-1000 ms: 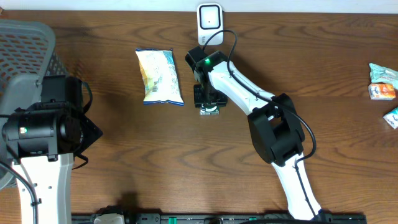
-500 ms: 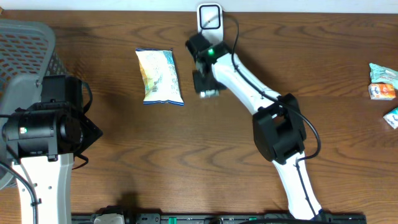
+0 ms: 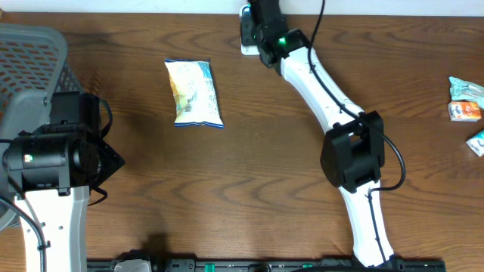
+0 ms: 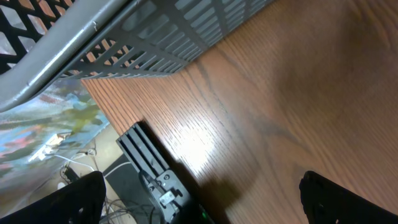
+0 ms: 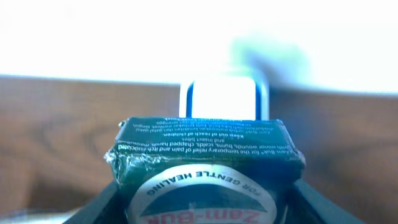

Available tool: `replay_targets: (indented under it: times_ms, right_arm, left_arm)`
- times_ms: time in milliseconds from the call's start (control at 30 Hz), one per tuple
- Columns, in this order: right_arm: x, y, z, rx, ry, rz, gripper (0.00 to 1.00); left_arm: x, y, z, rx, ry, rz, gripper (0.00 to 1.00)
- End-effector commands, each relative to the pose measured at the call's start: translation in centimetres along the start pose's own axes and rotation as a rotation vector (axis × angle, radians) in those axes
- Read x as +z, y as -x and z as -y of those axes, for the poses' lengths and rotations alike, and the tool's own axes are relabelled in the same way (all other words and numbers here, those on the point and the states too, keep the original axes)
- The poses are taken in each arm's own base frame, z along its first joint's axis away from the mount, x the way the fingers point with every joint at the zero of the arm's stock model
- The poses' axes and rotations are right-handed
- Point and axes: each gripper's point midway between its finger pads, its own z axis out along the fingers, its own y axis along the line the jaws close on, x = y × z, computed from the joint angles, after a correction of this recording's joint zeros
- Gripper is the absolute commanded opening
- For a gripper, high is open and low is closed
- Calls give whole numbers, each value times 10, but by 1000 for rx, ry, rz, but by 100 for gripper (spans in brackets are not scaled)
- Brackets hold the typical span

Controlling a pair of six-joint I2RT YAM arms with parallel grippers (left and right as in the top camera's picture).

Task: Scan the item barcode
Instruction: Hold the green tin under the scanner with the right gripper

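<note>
Jaws of the right gripper were clamped on the dark green carton. I saw the carton held at the far edge of the table, directly in front of the white scanner, with its printed face toward the wrist camera. Jaws of the left gripper stood fully apart, holding nothing, near the grey basket. A snack bag lay on the table, left of the scanner.
</note>
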Motion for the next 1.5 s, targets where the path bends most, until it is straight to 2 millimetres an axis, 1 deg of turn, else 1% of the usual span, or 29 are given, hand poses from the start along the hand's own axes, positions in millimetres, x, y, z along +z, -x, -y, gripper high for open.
replay_targets:
  times_ms: [0, 100, 233, 300, 367, 467, 600, 867, 967, 1100, 1233, 1333, 1400, 1467]
  right_arm:
    - [5, 21, 4, -46, -6, 86, 50]
    - [9, 35, 2, -69, 5, 160, 53]
    - [15, 45, 0, -96, 13, 226, 53]
    - [18, 48, -1, -120, 14, 250, 52]
    - [24, 47, 0, -152, 4, 268, 52]
    - [33, 43, 8, -171, -44, 285, 53]
    - [46, 33, 10, -174, -52, 284, 53]
    - [47, 33, 11, -190, -57, 287, 52]
    - [47, 33, 16, -187, -84, 285, 51]
    - [40, 38, 28, -176, -167, 293, 50]
    - [28, 43, 34, -168, -179, 262, 51]
    - [12, 53, 46, -139, -193, 242, 50]
    - [-2, 62, 56, -114, -206, 228, 50]
    - [-20, 71, 73, -82, -228, 208, 50]
  left_arm:
    - [-1, -1, -2, -16, 4, 0, 97]
    - [-1, -1, -2, -16, 4, 0, 98]
    - [-1, -1, -2, -16, 4, 0, 98]
    - [-1, -1, -2, -16, 4, 0, 98]
    - [-1, -1, -2, -16, 4, 0, 98]
    - [-1, -1, -2, -16, 5, 0, 98]
    - [-1, -1, -2, -16, 5, 0, 98]
    - [-1, -1, -2, -16, 5, 0, 97]
    - [-1, -1, -2, -16, 4, 0, 97]
    - [-1, -1, -2, -16, 4, 0, 98]
    - [-1, -1, -2, -16, 4, 0, 98]
    - [-1, -1, -2, -16, 5, 0, 98]
    - [-1, -1, -2, -16, 5, 0, 98]
    - [-1, -1, -2, -16, 4, 0, 98]
